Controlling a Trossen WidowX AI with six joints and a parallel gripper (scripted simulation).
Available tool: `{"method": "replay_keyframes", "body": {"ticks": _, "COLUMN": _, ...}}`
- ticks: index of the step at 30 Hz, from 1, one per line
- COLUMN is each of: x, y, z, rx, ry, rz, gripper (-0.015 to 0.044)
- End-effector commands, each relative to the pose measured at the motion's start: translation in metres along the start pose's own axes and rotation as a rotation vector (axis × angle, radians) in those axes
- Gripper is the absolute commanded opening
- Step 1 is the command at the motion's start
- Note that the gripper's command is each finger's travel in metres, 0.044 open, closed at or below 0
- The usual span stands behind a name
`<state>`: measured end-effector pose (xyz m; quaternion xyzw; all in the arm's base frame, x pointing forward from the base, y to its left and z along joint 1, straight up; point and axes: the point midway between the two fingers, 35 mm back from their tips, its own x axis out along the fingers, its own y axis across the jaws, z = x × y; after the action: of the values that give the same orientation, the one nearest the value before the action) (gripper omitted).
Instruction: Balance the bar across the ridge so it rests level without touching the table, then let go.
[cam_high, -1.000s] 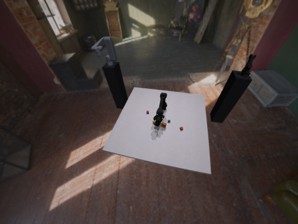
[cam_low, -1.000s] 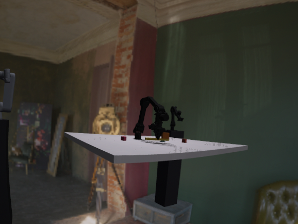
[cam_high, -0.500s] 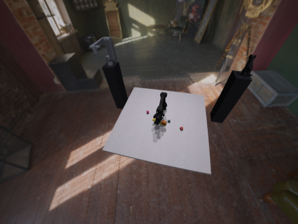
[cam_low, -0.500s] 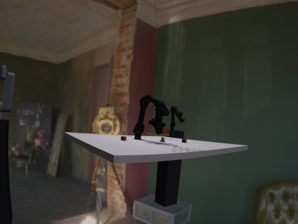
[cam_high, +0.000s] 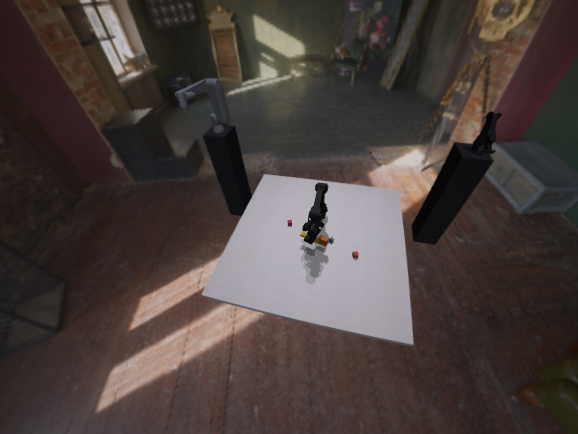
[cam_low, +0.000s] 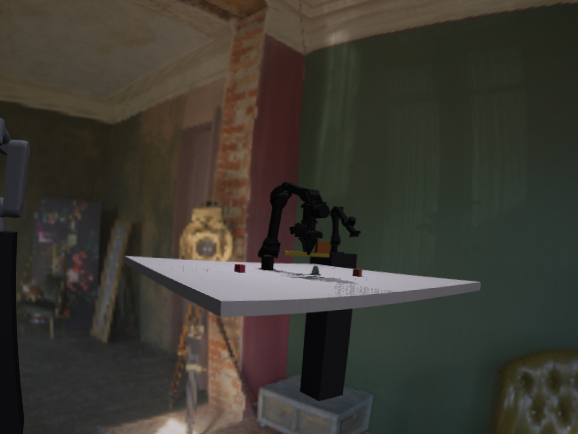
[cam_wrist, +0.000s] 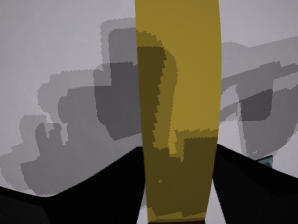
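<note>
Gripper (cam_high: 310, 240) (cam_low: 309, 251) (cam_wrist: 178, 153) clamped on the long flat yellow bar (cam_high: 303, 234) (cam_low: 295, 253) (cam_wrist: 180, 90), up off the worktop (cam_high: 280, 290) (cam_low: 220, 290) (cam_wrist: 40, 30), so keep it level, favouring its orange-block (cam_high: 323, 241) (cam_low: 323, 247) end over the small teal wedge-shaped ridge (cam_high: 331, 240) (cam_low: 315, 270) (cam_wrist: 267, 162).

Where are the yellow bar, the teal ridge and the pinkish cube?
yellow bar (cam_high: 303, 234) (cam_low: 299, 253) (cam_wrist: 192, 90): top, exterior, wrist; its flat length
teal ridge (cam_high: 331, 240) (cam_low: 315, 271) (cam_wrist: 267, 162): same views; its side
pinkish cube (cam_high: 289, 223) (cam_low: 240, 268): top, exterior; its face

Arm (cam_high: 318, 206) (cam_low: 273, 225): raised from its base on the desk, bent over at the top, forearm reaching outward, wrist (cam_low: 311, 212) turned down. Gripper (cam_high: 310, 240) (cam_low: 309, 251) (cam_wrist: 178, 153): pointing downward, above the desk, fingers closed on the bar (one finger visible at either side, wrist view).
</note>
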<state>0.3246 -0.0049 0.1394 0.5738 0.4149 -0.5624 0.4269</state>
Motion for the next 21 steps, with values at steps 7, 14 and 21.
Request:
{"method": "replay_keyframes", "body": {"ticks": 7, "x": -0.004, "y": -0.031, "z": -0.024, "rx": -0.053, "ry": 0.006, "rz": -0.001, "gripper": 0.0}}
{"method": "replay_keyframes", "body": {"ticks": 14, "x": -0.005, "y": -0.055, "z": -0.038, "rx": -0.096, "ry": 0.007, "rz": -0.003, "gripper": 0.0}}
{"method": "replay_keyframes", "body": {"ticks": 21, "x": -0.004, "y": -0.08, "z": -0.049, "rx": -0.14, "ry": 0.008, "rz": -0.004, "gripper": 0.0}}
